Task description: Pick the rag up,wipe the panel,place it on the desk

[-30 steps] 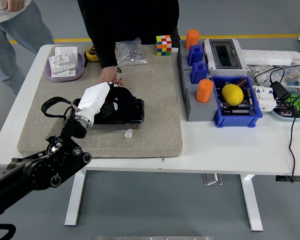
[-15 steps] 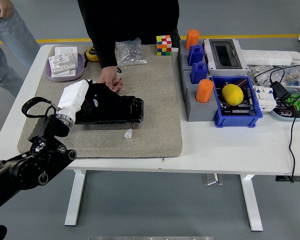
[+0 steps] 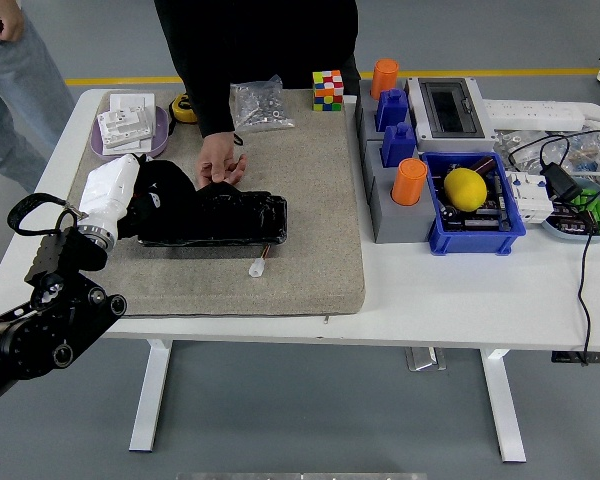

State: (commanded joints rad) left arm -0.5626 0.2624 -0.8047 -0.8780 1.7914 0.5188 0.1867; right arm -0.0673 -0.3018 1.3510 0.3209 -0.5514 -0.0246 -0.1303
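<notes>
The robot's left hand is at the left end of the black panel on the desk. Its fingers hold a black rag. Farther back, a person's hand touches the panel.

White table on metal legs, grey floor, yellow floor line
</notes>
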